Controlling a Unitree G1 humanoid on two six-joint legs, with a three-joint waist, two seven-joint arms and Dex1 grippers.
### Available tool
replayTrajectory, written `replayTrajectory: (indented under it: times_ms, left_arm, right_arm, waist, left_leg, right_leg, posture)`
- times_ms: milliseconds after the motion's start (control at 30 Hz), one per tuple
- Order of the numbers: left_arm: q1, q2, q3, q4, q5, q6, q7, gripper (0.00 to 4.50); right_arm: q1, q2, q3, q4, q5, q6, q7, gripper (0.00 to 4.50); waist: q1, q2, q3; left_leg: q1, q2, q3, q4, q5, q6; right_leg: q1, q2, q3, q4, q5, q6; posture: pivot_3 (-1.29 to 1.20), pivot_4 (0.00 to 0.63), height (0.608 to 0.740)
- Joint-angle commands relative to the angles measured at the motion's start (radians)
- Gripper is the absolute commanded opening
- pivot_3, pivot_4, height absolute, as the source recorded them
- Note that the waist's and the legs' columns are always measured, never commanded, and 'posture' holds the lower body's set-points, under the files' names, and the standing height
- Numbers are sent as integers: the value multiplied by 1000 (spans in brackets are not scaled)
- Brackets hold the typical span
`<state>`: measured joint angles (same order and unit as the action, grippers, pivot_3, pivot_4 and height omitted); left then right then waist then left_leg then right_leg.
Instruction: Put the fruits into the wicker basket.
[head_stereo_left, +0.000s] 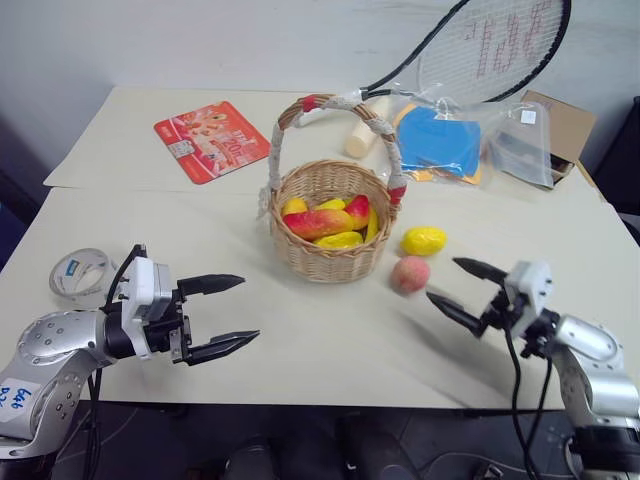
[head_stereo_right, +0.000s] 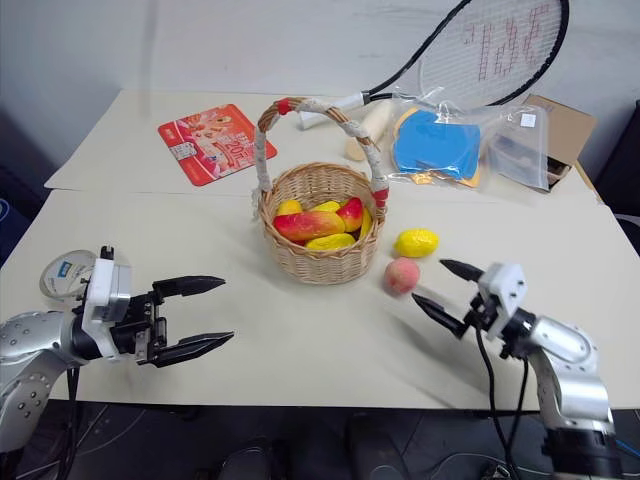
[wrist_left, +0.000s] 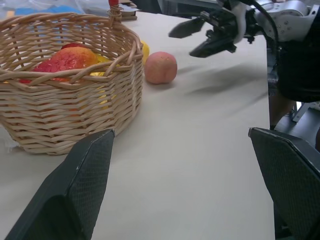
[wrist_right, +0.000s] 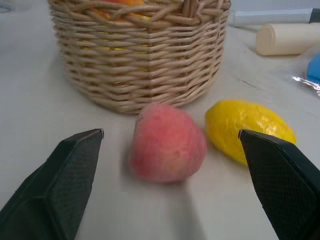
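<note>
The wide cream counter (head_stereo_left: 300, 340) carries everything. A black-framed racket (head_stereo_left: 490, 45) leans at its far edge, behind the round tan wicker basket (head_stereo_left: 330, 250) with its tall taped handle. That basket sits mid-counter and already holds a long red-and-yellow mango (head_stereo_left: 318, 222) among several yellow and red toy fruits. A flat red printed card (head_stereo_left: 210, 140) lies beyond the basket to the left, and a clear bag with blue contents (head_stereo_left: 440, 140) lies beyond it to the right. A cream cylindrical roll (head_stereo_left: 360, 138) rests just behind the handle. The left gripper (head_stereo_left: 220, 315) hovers left of the basket, its fingers spread wide and empty. The right gripper (head_stereo_left: 458, 285) hangs to the basket's right, also wide open and holding nothing, pointing at the round pink peach (head_stereo_left: 410, 274). The peach sits just beside the basket, with the yellow lemon-like oval (head_stereo_left: 424, 240) right behind it.
</note>
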<state>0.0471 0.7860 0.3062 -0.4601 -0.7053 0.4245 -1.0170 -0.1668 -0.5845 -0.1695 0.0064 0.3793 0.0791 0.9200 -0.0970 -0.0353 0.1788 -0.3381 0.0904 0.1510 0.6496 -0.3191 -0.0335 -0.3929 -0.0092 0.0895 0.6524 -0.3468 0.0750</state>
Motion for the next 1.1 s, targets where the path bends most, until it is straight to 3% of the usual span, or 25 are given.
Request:
replayTrajectory:
  times_ms: [33, 267, 367, 500, 567, 667, 733, 800, 1067, 1100]
  left_arm:
    - [7, -10, 4, -39, -2, -19, 9, 4500]
    - [21, -20, 2, -52, 1, -23, 17, 4500]
    - [23, -20, 8, -54, -3, -23, 20, 4500]
    - [32, -26, 19, -57, -2, -28, 26, 4500]
    - [35, -32, 27, -59, -9, -28, 35, 4500]
    - [37, -47, 48, -63, -34, -21, 57, 4500]
    - [33, -58, 63, -65, -53, -12, 78, 4500]
    - [23, -68, 76, -58, -59, -13, 97, 4500]
    - [-30, -129, 109, -59, -112, -9, 186, 4500]
    - [-29, -130, 108, -66, -115, -7, 193, 4500]
  right_arm:
    - [-30, 4, 45, 1, -55, 47, -58, 4472]
    - [-109, 28, 117, 86, -114, 42, -82, 4472]
    - [-119, 35, 123, 91, -92, 37, -45, 3873]
    - [-94, 9, 86, 47, -33, 32, 34, 2753]
    - [-80, -8, 51, -34, 58, 58, 95, 2532]
    - [-86, -28, 19, -210, 221, 173, 127, 2532]
    - [-144, 2, 17, -316, 314, 254, 56, 2532]
    - [-213, 40, 53, -370, 310, 276, -8, 2532]
    - [-407, 221, 227, -258, 22, 323, -340, 2532]
    - [-412, 223, 242, -247, 1, 320, -344, 2862]
  waist:
    - [7, 0, 0]
    - [11, 0, 0]
    - [11, 0, 0]
    - [11, 1, 0]
    - [11, 1, 1]
    - [10, 5, 3]
    - [4, 4, 3]
    - [-2, 4, 4]
    - [-5, 4, 3]
    - [-2, 4, 3]
  left_leg:
    - [0, 0, 0, 0, 0, 0]
    - [-1, 0, 1, 0, 0, 0]
    - [-1, 0, 1, 0, 0, 0]
    - [-1, 0, 1, 0, 0, 0]
    - [-1, 0, 1, 0, 0, 0]
    - [-2, 0, 1, 0, 0, 0]
    - [-1, 2, 0, 0, 0, 0]
    - [-1, 2, 0, 0, 0, 0]
    - [-6, 1, -1, 1, 0, -1]
    - [-8, 1, -1, 1, 0, -1]
  right_leg:
    - [0, 0, 0, 0, 0, 0]
    - [-1, 0, 0, 0, -1, 0]
    - [-1, 1, 0, 0, -1, 0]
    - [-1, 1, 0, 0, -1, 0]
    - [-1, 0, 0, 0, -1, 0]
    - [-1, 0, 0, 0, -1, 0]
    - [-1, 1, 0, 1, -1, 0]
    - [-1, 2, 0, 2, -1, 1]
    - [-5, 0, -1, 2, -1, 0]
    - [-7, 0, -1, 1, -1, 0]
  posture:
    - [0, 150, 740]
    - [0, 150, 740]
    - [0, 150, 740]
    - [0, 150, 740]
    - [0, 150, 740]
    - [0, 150, 740]
    - [0, 150, 740]
    - [0, 150, 740]
    - [0, 150, 740]
    - [0, 150, 740]
